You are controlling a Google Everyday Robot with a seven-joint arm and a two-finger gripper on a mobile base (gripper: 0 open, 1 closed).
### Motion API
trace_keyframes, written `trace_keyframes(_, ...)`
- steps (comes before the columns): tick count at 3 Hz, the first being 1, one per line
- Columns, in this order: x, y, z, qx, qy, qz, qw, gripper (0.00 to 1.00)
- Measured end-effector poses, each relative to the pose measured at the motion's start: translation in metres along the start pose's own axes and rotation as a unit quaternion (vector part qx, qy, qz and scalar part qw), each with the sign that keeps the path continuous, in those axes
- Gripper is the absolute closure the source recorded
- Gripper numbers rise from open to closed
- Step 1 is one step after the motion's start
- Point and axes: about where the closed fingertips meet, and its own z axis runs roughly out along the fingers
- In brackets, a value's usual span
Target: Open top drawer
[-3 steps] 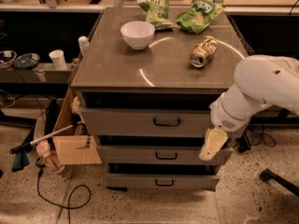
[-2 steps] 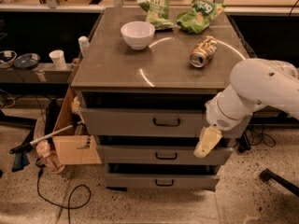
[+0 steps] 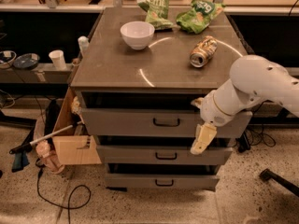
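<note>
The top drawer (image 3: 126, 122) is the wide grey front just under the cabinet top, with a small dark bar handle (image 3: 167, 122) at its centre. A dark gap shows above its front. My gripper (image 3: 201, 140), cream-coloured, hangs from the white arm (image 3: 254, 85) that comes in from the right. It points down in front of the drawer's right part, right of the handle and slightly below it, and apart from it. Its tip overlaps the gap above the middle drawer (image 3: 140, 154).
On the cabinet top (image 3: 117, 66) stand a white bowl (image 3: 137, 34), a tipped can (image 3: 202, 52) and two green snack bags (image 3: 198, 15). The bottom drawer (image 3: 140, 181) sits lowest. A cardboard box (image 3: 74, 146), a cable and a stick lie on the floor at left.
My gripper has moved a little to the left along the top drawer's front, closer to the handle. The drawers have not moved.
</note>
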Motion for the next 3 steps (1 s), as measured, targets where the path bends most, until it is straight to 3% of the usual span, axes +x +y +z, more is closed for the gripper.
trace_keyframes(1,-0.003,-0.0007,0.0021,-0.007,-0.009,-0.018,0.9998,0.0)
trace_keyframes(3,-0.0026,0.0,0.0042,-0.016,-0.016,-0.023,0.9995,0.0)
